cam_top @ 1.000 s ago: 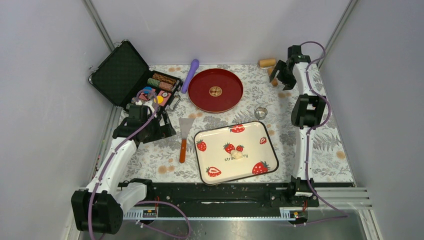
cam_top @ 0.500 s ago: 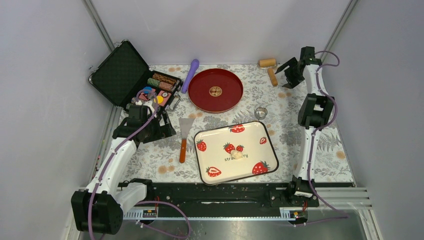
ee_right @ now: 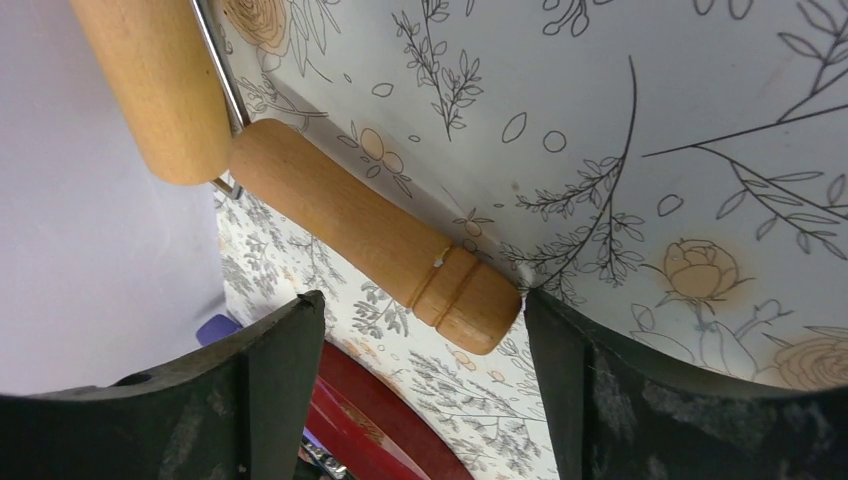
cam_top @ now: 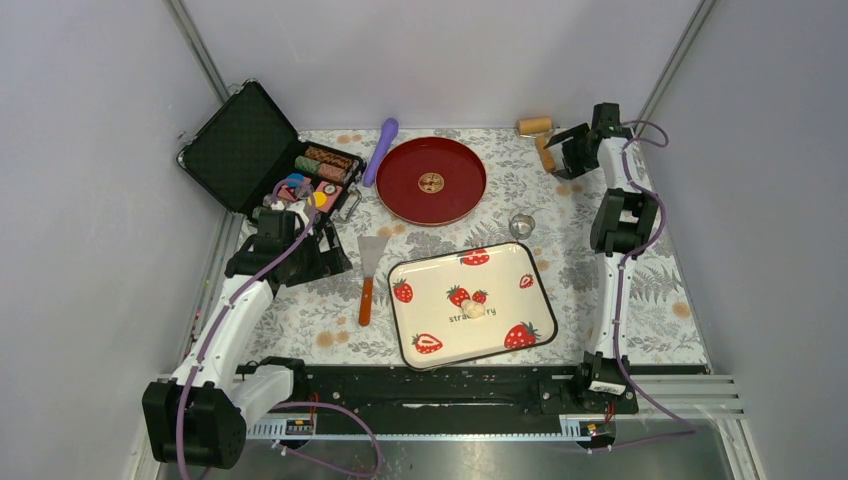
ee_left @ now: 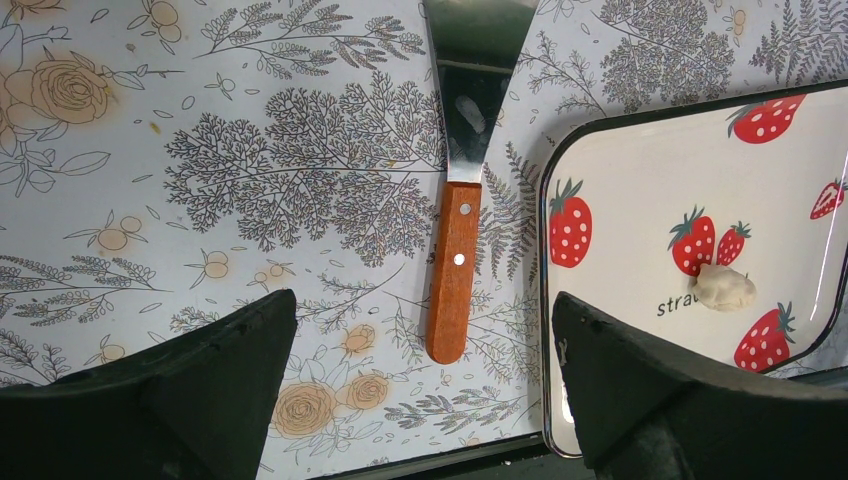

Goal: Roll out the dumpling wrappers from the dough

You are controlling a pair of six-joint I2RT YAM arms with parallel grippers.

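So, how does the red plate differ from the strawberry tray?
The red plate is round and dark red; the strawberry tray is rectangular, cream, with printed strawberries. The tray holds the dough; the plate holds nothing. Both lie flat on the floral cloth.

Red plate (cam_top: 405, 185), strawberry tray (cam_top: 497, 298) — spatula (cam_top: 369, 272) beside it, open case (cam_top: 240, 145)
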